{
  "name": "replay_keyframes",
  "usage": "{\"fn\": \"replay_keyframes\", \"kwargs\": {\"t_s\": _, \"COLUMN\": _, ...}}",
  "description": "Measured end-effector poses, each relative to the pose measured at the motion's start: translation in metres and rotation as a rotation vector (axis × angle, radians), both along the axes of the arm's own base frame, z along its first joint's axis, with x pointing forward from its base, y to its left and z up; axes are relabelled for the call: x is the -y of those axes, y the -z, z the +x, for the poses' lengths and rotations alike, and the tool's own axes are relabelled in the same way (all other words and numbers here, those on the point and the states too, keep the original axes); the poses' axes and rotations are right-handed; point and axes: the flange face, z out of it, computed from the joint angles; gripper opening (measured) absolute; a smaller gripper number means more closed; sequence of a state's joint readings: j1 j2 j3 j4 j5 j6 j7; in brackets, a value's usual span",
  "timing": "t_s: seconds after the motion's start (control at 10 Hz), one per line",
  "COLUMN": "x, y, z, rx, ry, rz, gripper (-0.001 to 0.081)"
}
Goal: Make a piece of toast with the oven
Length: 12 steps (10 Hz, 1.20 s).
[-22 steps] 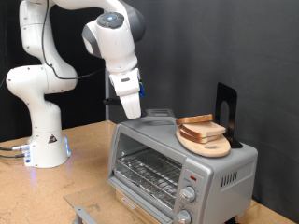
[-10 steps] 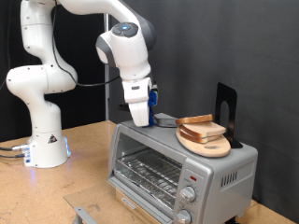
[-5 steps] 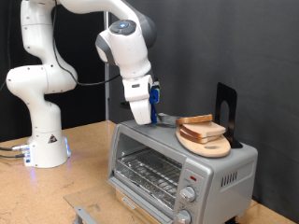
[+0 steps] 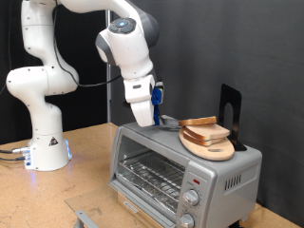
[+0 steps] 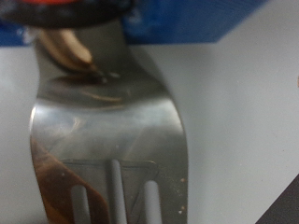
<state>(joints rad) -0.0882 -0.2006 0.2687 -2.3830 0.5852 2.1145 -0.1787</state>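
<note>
A silver-grey oven [image 4: 180, 171] is seen on a wooden table [image 4: 90, 157], with its glass door folded down open, a wire rack visible inside, and two round knobs and a red light at the end of its front towards the exterior view's right. On the oven's top, towards the right-hand edge, a round wooden plate [image 4: 211, 149] is set, and on it slices of bread are piled; the uppermost piece of toast [image 4: 199, 123] is golden-brown. A black upright stand [image 4: 231, 111] is placed behind the plate at the rear edge. The gripper [image 4: 144, 114] is held over the top's left portion, just beside the plate, and a metal spatula [image 5: 110, 131] is clamped in it; the slotted blade is shown close in the wrist view, and in the exterior view its tip is directed towards the pile. No bare top is seen between blade and plate. The white arm base [image 4: 43, 142] is mounted at the table's left edge.
</note>
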Motion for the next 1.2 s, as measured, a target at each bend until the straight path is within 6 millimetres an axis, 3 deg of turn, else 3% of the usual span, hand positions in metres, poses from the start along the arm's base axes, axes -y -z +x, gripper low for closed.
{"fn": "replay_keyframes", "kwargs": {"t_s": 0.4, "x": -0.001, "y": 0.004, "z": -0.004, "rx": 0.027, "ry": -0.083, "rz": -0.007, "gripper": 0.0263}}
{"fn": "replay_keyframes", "kwargs": {"t_s": 0.7, "x": -0.002, "y": 0.004, "z": -0.021, "rx": 0.052, "ry": -0.145, "rz": -0.017, "gripper": 0.0263}}
{"fn": "replay_keyframes", "kwargs": {"t_s": 1.2, "x": -0.002, "y": -0.004, "z": -0.032, "rx": 0.075, "ry": -0.129, "rz": -0.005, "gripper": 0.0263}}
